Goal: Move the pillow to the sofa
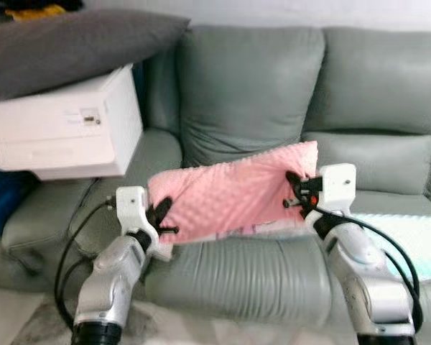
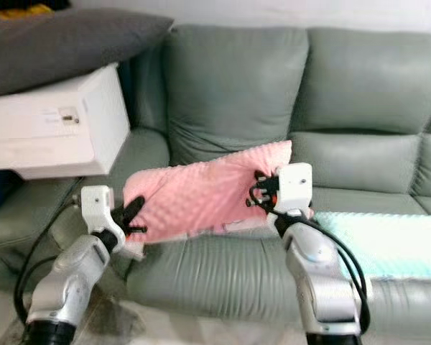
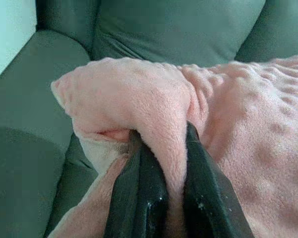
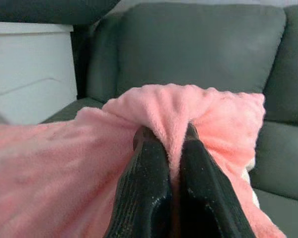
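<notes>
Your left gripper [image 1: 160, 215] and right gripper [image 1: 293, 188] are each pinching the fuzzy, dimpled pink pillow [image 1: 230, 195] over the smooth grey-green leather sofa [image 1: 258, 93].

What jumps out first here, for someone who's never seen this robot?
A bumpy pink pillow is held over the grey-green sofa, pinched at each end by the left gripper and right gripper. To the left, a white box sits on the sofa's arm under a dark grey cushion.
</notes>
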{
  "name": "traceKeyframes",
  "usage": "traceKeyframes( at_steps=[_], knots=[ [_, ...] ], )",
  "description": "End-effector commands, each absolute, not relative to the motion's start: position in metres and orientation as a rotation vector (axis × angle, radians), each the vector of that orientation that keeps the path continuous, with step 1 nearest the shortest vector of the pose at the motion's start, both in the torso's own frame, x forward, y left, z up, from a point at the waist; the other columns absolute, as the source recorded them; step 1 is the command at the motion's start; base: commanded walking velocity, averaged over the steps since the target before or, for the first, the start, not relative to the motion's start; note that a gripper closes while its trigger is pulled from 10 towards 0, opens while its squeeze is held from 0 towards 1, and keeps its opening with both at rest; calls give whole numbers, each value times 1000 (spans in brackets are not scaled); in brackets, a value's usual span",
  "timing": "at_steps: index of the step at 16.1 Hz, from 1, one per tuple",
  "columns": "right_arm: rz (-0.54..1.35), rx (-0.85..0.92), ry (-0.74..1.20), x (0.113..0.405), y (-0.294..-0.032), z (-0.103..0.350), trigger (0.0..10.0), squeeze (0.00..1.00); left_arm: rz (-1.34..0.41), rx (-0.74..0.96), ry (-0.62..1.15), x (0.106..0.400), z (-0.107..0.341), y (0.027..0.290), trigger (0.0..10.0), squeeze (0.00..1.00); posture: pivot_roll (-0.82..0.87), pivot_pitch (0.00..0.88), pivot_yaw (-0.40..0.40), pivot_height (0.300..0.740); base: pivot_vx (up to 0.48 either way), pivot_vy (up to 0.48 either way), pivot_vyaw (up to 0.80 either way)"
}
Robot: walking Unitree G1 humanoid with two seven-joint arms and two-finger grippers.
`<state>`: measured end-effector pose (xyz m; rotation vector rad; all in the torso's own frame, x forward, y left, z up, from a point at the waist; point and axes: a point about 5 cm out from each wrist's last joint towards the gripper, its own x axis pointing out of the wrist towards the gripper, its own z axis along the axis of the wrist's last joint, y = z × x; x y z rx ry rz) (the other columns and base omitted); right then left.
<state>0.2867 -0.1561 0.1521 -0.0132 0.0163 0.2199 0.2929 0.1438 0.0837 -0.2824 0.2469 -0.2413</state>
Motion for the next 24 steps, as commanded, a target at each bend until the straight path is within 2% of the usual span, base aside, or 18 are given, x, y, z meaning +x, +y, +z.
traceKeyframes(
  at_steps=[1, 6, 21, 24],
  knots=[
    [227, -12, -11, 287, -155, 159, 10000, 0, -255, -279, 222, 295, 90, 142, 10000, 0, -191, 0, 6, 740, 0, 0, -456],
    [226, -8, -13, 287, -155, 159, 10000, 0, -273, -291, 207, 294, 93, 143, 10000, 0, -189, 0, 8, 740, 53, 0, -750],
    [223, -9, -2, 284, -155, 155, 10000, 0, -221, -255, 231, 294, 87, 145, 10000, 0, -191, 0, 13, 740, 18, 0, 0],
    [215, -3, 11, 283, -156, 151, 10000, 0, -220, -203, 224, 298, 84, 151, 10000, 0, -192, 0, 14, 740, 0, 0, 0]
  ],
)
